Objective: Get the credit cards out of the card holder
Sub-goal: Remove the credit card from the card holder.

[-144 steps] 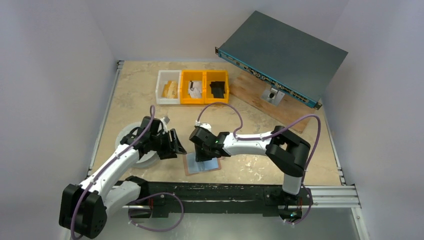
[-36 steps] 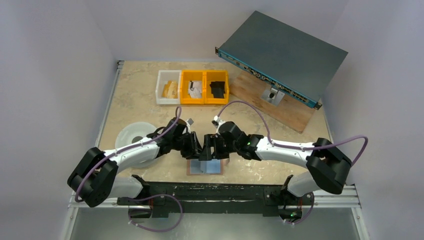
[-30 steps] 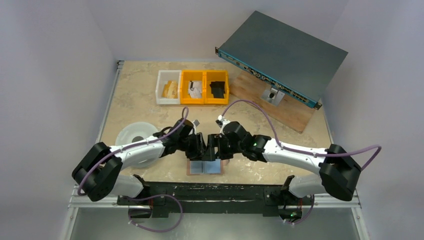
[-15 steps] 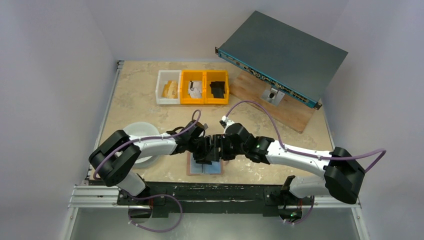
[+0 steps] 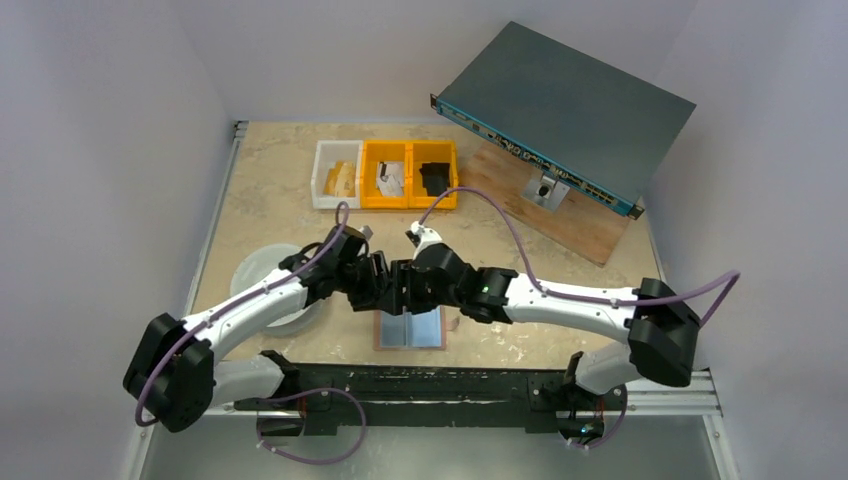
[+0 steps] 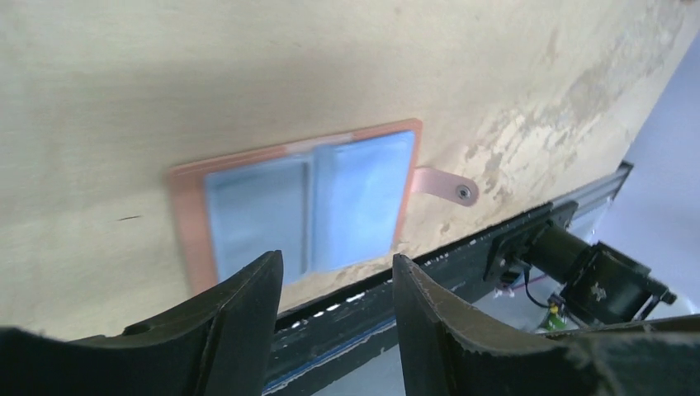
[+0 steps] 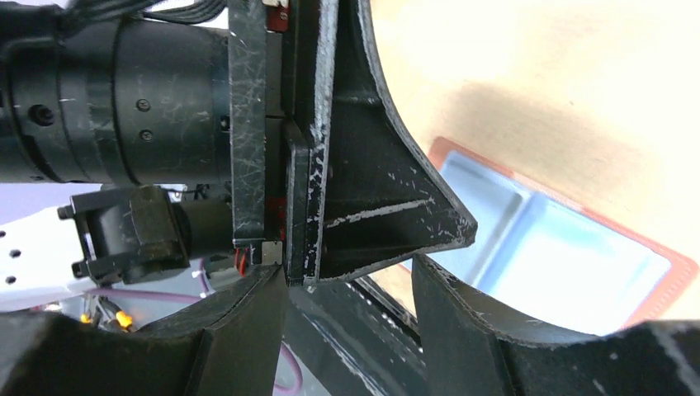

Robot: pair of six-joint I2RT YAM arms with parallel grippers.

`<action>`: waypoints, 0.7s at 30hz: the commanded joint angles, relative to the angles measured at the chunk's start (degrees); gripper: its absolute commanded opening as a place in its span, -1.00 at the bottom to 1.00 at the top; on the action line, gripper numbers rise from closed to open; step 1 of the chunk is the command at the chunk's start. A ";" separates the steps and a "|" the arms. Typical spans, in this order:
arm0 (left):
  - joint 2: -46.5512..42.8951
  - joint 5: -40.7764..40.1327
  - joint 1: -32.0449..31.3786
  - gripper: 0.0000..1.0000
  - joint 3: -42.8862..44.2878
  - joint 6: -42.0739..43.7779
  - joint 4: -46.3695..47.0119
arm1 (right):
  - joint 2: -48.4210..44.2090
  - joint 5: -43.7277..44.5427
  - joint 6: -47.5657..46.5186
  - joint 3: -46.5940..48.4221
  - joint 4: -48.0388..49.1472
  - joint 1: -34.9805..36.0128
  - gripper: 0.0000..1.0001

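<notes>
the card holder [image 5: 410,328] lies open on the desk [image 5: 280,190], at 6 o'clock from the left gripper [image 6: 337,272] and right gripper [image 7: 347,272], both released, empty.

card holder [image 5: 410,328]: 1 | bins [image 5: 385,202]: 3 (two yellow, one white) | rack unit [image 5: 570,100]: 1 | wooden board [image 5: 560,225]: 1

Card holder [image 6: 309,206]: tan leather rim, glossy blue faces; tabletop [image 6: 248,74] matt.
</notes>
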 commanded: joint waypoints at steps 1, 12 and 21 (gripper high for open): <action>-7.10 -1.60 4.44 0.04 -0.03 0.78 -4.83 | 6.97 6.91 0.09 4.50 -7.86 2.26 0.05; -11.93 -5.02 9.97 0.06 -4.20 0.69 -8.19 | 13.27 8.34 0.12 7.57 -8.78 3.92 0.04; -14.10 -6.50 10.59 0.05 -4.08 -0.13 -9.69 | 21.30 13.93 0.12 14.07 -16.18 6.67 0.04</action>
